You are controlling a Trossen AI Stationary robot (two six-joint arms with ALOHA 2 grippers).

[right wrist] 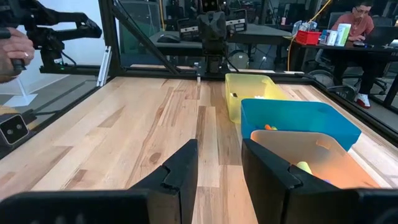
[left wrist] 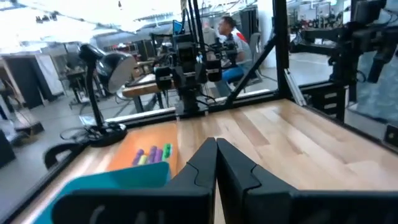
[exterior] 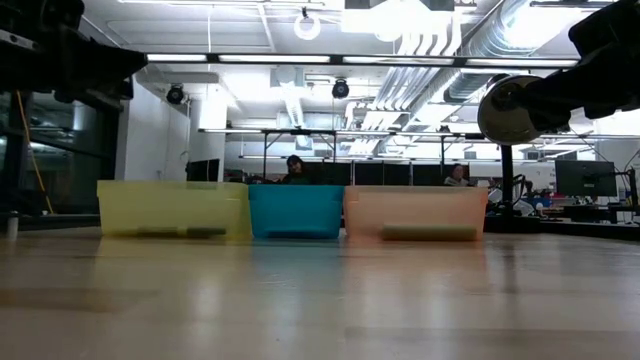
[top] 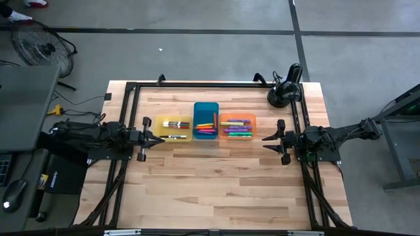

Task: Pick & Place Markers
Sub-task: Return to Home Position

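Note:
Three trays stand in a row at the table's middle: yellow [top: 174,128], blue [top: 205,120] and orange [top: 237,126]. Markers in mixed colours lie inside all three, as in the yellow tray [top: 174,124], the blue tray [top: 205,128] and the orange tray [top: 236,130]. My left gripper [top: 157,138] hovers just left of the yellow tray, shut and empty; its fingertips [left wrist: 216,149] meet. My right gripper [top: 268,138] hovers just right of the orange tray, open and empty, with a gap between its fingers [right wrist: 219,152].
A black desk lamp [top: 286,88] stands at the far right corner. A black metal frame [top: 197,84] runs along the far edge and both sides. Bare wood lies between the trays and the near edge. People sit at desks in the room beyond.

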